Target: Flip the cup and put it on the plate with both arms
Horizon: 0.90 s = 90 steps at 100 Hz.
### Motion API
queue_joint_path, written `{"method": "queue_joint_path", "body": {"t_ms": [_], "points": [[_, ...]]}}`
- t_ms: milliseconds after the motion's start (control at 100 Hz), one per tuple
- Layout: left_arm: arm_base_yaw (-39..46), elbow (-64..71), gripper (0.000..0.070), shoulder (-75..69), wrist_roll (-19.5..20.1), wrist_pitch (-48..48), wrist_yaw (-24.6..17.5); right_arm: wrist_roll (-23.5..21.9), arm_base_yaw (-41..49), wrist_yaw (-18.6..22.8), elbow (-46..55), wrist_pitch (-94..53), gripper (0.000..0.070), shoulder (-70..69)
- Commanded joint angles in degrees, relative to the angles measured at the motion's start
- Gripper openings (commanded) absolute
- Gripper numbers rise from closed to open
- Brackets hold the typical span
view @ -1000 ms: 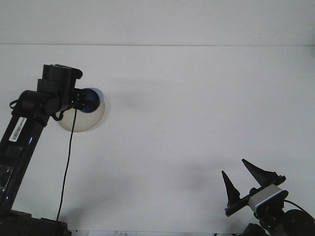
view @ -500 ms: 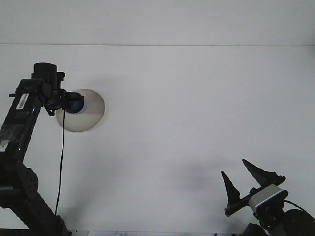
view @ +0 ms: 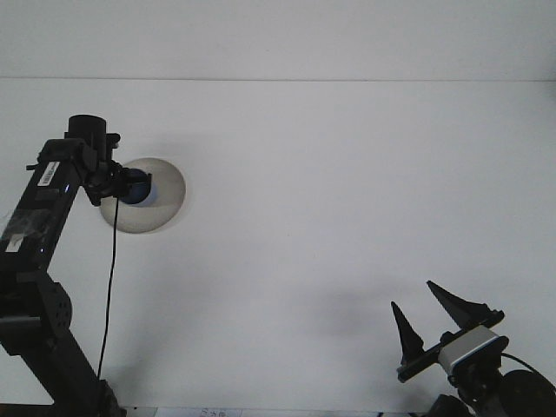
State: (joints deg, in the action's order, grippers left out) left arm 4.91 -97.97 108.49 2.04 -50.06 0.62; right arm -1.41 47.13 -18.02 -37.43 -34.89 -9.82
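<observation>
A small blue cup (view: 135, 189) stands on a pale round plate (view: 161, 200) on the white table. My left gripper (view: 129, 186) reaches in from the left and is shut on the cup, and its black wrist hides most of the cup's left side. I cannot tell which way the cup's mouth faces. At the bottom right, far from cup and plate, my right gripper (view: 431, 316) stands open with its two pointed fingers spread and nothing between them.
The left arm's black links (view: 39, 217) rise along the left edge, with a thin cable (view: 110, 287) hanging down from the wrist. The white table (view: 330, 191) stretches between the two arms, and its far edge runs across the top.
The left arm has swung left and straightened, carrying the cup from the plate's upper right down onto the plate. The right gripper has not moved.
</observation>
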Motion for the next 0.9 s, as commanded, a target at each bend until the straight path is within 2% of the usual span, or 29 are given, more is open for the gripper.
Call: {"method": "queue_joint_path", "body": {"t_ms": [0, 40, 150, 190, 560, 800, 890], "points": [[0.1, -1.0, 0.0049, 1.0, -0.7, 0.7, -0.3, -0.8, 0.4, -0.1, -0.4, 0.9, 0.0477, 0.0], [0.1, -1.0, 0.0133, 1.0, -1.0, 0.9, -0.3, -0.8, 0.4, -0.1, -0.4, 1.0, 0.0477, 0.0], [0.1, -1.4, 0.0461, 1.0, -1.5, 0.6, -0.3, -0.8, 0.4, -0.1, -0.4, 1.4, 0.0477, 0.0], [0.1, -1.8, 0.0518, 1.0, -1.6, 0.4, -0.3, -0.8, 0.4, -0.1, -0.4, 1.4, 0.0477, 0.0], [0.1, -14.4, 0.0520, -1.9, -3.0, -7.0, -0.7, -0.7, 0.4, -0.1, -0.4, 1.4, 0.0477, 0.0], [-0.6, -14.9, 0.0520, -14.5, -3.3, -7.8, -0.7, -0.1, 0.4, -0.6, -0.4, 1.8, 0.0477, 0.0], [-1.4, -14.4, 0.0519, -20.7, -3.6, -7.4, -0.7, 0.3, 0.4, -2.3, -0.4, 2.1, 0.0478, 0.0]]}}
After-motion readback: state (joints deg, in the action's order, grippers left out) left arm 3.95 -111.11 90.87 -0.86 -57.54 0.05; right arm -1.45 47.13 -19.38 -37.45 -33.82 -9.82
